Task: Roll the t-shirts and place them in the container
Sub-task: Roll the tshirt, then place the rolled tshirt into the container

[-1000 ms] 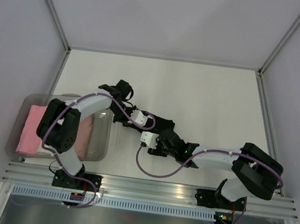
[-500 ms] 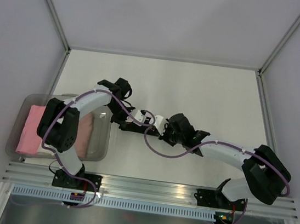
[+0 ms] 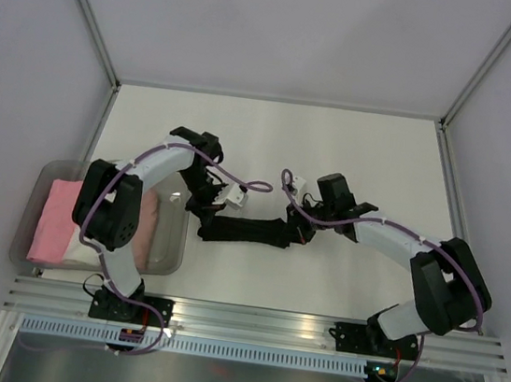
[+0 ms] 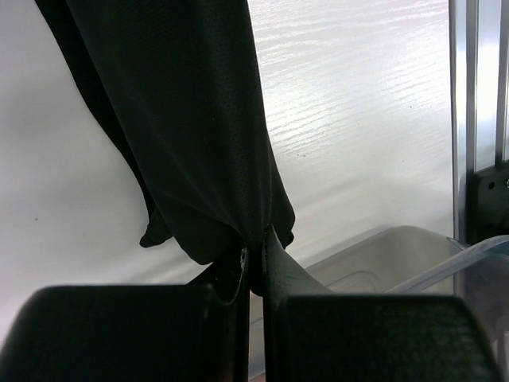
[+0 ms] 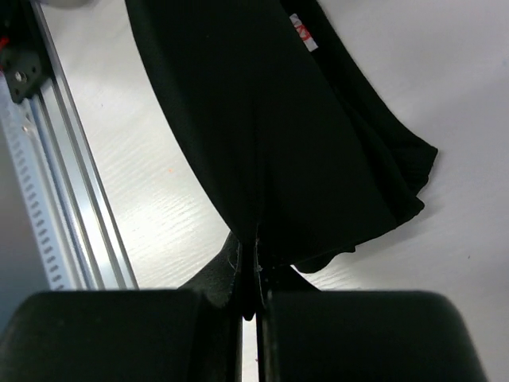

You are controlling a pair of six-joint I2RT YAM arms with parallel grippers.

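A black t-shirt (image 3: 248, 232) hangs bunched into a dark band between my two grippers, low over the white table. My left gripper (image 3: 202, 210) is shut on its left end, and the cloth is pinched between the fingertips in the left wrist view (image 4: 254, 248). My right gripper (image 3: 302, 227) is shut on the right end, the black cloth (image 5: 270, 135) draping down from its jaws with a small pale neck label (image 5: 304, 33) showing. A pink t-shirt (image 3: 54, 219) and a pale peach one (image 3: 149, 226) lie in the clear tub at the left.
The clear plastic tub (image 3: 115, 171) stands at the table's left edge, close to my left arm, and its rim (image 4: 382, 253) shows in the left wrist view. An aluminium rail (image 3: 257, 321) runs along the near edge, also seen as a rail (image 5: 60, 167) beside my right gripper.
My right gripper has shut on the black shirt and lifted a little. The left gripper has shifted left, and the shirt is now drawn out between them.
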